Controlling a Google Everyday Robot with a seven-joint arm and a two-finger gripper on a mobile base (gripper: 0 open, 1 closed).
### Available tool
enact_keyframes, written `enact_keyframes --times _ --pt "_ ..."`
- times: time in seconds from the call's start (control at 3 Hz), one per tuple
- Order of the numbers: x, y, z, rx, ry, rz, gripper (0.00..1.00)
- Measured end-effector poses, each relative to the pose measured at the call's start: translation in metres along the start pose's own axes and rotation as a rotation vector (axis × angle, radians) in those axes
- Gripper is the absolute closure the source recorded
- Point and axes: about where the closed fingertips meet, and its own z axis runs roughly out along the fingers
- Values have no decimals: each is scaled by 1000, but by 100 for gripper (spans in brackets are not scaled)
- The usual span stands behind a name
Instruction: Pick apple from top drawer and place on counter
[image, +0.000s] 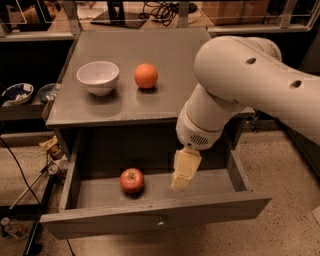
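The apple (132, 180) lies in the open drawer (150, 220). The gripper (180, 183) hangs inside the drawer, near the apple's right. Whether it's wide or narrow, I cannot tell.

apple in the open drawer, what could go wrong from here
The tool hangs in the top drawer, right of the apple in the camera view, apart from it.
1. The apple lies loose; a side nudge could roll it away.
2. The bulky wrist sits close in front of the counter edge and could clip it on lifting.
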Motion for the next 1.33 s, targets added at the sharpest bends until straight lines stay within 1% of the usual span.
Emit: enact_keyframes --times 0.33,0.67,1.0,1.33 --pt "-4 -1 4 0 -9 -1 0" --pt "-33 -12 35 -13 -67 0 0" --pt "-33 -12 35 -13 -68 1 0" --pt "-46 -8 60 -11 -88 23 0"
